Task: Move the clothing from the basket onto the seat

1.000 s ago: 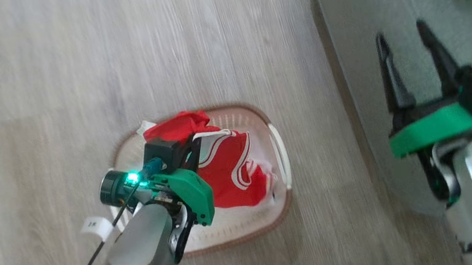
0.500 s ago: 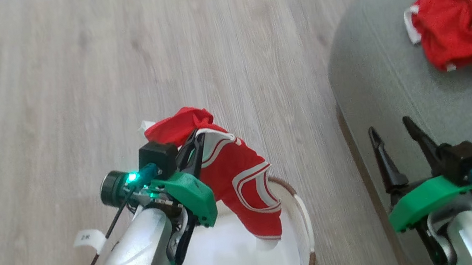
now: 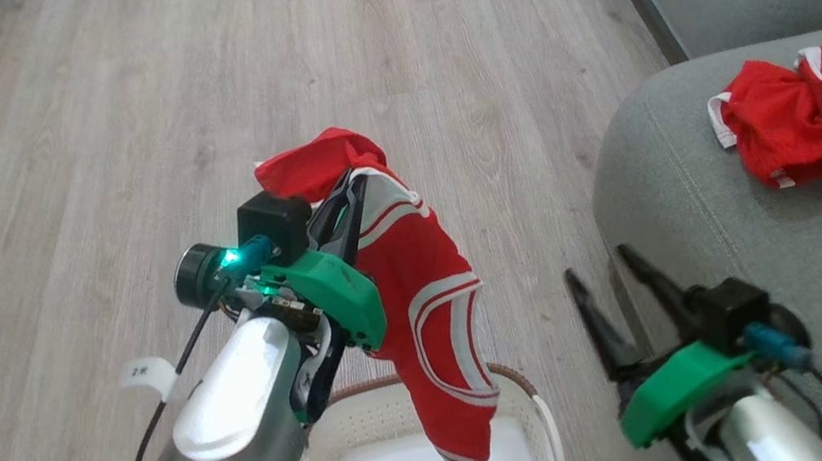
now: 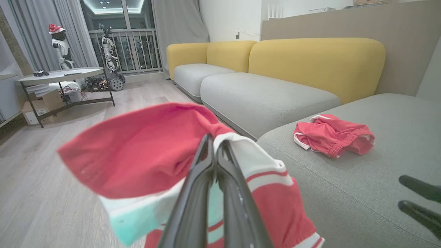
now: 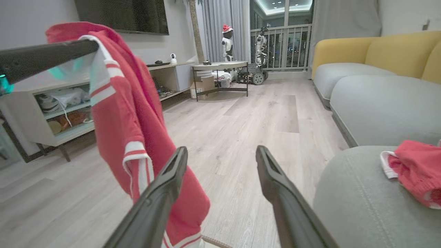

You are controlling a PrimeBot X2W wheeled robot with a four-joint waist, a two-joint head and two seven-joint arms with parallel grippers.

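Note:
My left gripper is shut on a piece of the clothing, a red garment with white striped trim. It hangs lifted above the cream basket, its hem dangling over the basket's white bottom. In the left wrist view the fingers pinch the fabric. A second red garment lies crumpled on the grey-green seat to the right. My right gripper stands open by the seat's near edge, with nothing between its fingers.
Pale wood floor stretches ahead and to the left. Further grey sofa cushions with yellow backs run beyond the seat. A low round table, a TV shelf unit and parked robots by the window stand farther off.
My left gripper has risen, pulling the red garment up and out of the basket. The head view has shifted, bringing more of the seat and the second garment into view. My right gripper stays open.

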